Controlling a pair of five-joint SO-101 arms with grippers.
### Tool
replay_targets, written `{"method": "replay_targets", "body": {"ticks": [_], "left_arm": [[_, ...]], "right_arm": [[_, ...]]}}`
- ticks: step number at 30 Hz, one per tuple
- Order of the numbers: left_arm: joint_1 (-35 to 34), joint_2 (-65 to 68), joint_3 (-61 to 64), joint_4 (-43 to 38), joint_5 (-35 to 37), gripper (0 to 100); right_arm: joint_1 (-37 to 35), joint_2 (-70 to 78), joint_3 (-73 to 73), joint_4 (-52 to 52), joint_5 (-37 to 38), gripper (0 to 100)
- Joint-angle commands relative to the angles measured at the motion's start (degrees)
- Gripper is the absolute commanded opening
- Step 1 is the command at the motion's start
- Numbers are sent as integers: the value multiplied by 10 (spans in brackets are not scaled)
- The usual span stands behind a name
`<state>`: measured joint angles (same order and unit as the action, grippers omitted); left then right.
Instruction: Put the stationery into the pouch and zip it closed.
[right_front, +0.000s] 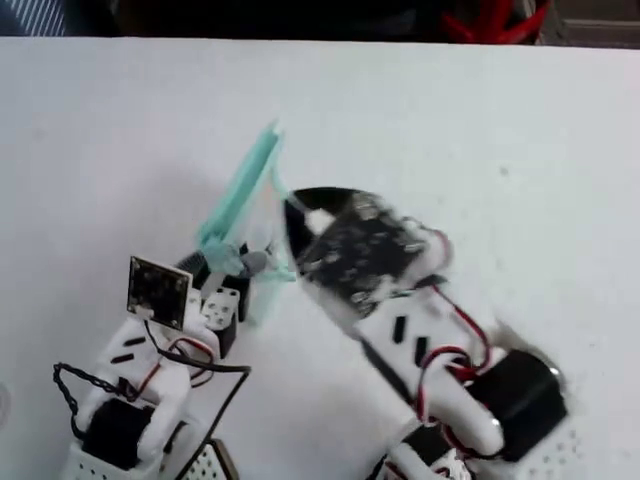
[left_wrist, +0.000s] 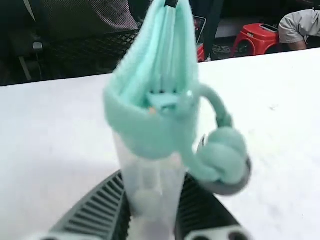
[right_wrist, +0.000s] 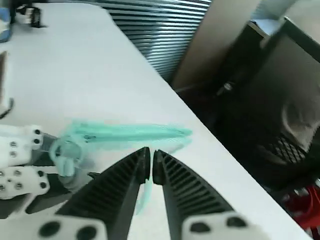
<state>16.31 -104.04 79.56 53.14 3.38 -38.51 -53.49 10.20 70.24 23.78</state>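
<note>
Pouch, high view: we see it held on edge, mint green, over the white table, between the two arms.
Left wrist view: left fingers pinching its clear lower end.
Right wrist view: right fingers pressed nearly together just beside it.

A white table is carrying everything, its far edge running straight across the top of the high view. The left arm's base and the right arm's base are standing on it at the near edge. In the right wrist view, a small dark object and a blue one are lying near a far corner of the table.
</note>
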Motion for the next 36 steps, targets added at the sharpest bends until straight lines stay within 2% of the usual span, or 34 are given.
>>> {"method": "replay_targets", "body": {"ticks": [1,6,12,15,20,26,31,36], "left_arm": [[1,-5,1,-32,-3,20],[-1,-5,-25,-30,-3,20],[16,-2,-73,-24,-47,20],[15,-2,-80,-25,-53,20],[14,-1,-95,-60,-79,20],[-28,15,-93,-162,-135,20],[-65,145,-131,-240,-134,21],[-65,292,-237,-258,-137,21]], "right_arm": [[94,-44,34,3,-37,22],[204,-121,142,0,-63,20],[264,-212,329,-58,-65,20],[269,-249,439,-111,-77,20],[272,-289,584,-207,-181,22],[274,-318,644,-233,-178,20],[274,-322,722,-326,-178,23],[274,-322,738,-341,-178,23]]}}
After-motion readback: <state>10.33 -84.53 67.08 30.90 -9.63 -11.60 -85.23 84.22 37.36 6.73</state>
